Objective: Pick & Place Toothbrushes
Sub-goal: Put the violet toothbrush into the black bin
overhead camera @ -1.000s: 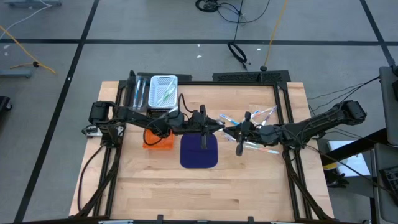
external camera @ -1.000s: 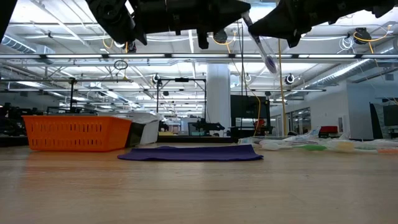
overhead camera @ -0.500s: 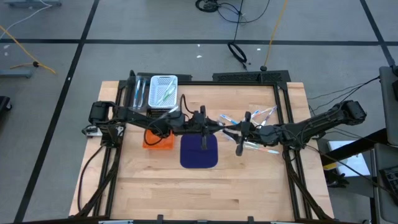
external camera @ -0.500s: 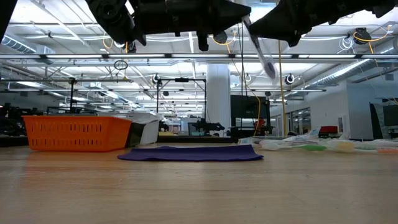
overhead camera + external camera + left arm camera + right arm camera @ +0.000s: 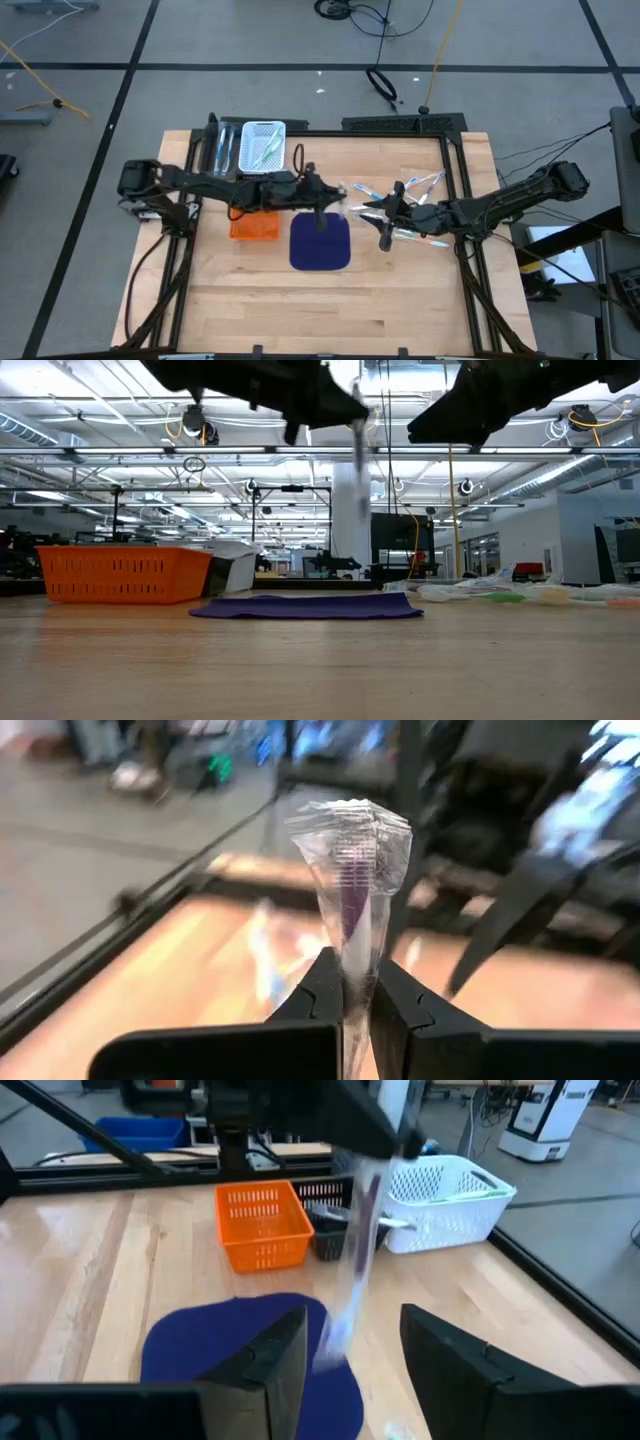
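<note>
Left gripper (image 5: 355,990) pinched shut on a wrapped toothbrush (image 5: 352,870), lifted high over the far edge of the blue mat (image 5: 320,243), likely for carrying left toward the baskets (image 5: 262,145). Right gripper (image 5: 350,1360) spread open, empty, just right of it. Remaining toothbrushes (image 5: 418,185) lie on the counter (image 5: 400,290) at right; clear air above mat.

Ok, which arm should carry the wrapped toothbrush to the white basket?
Left. Its jaws are shut on the clear-wrapped toothbrush above the dark blue mat, and the white plastic basket stands on the left. The right arm's jaws are open and empty.
</note>
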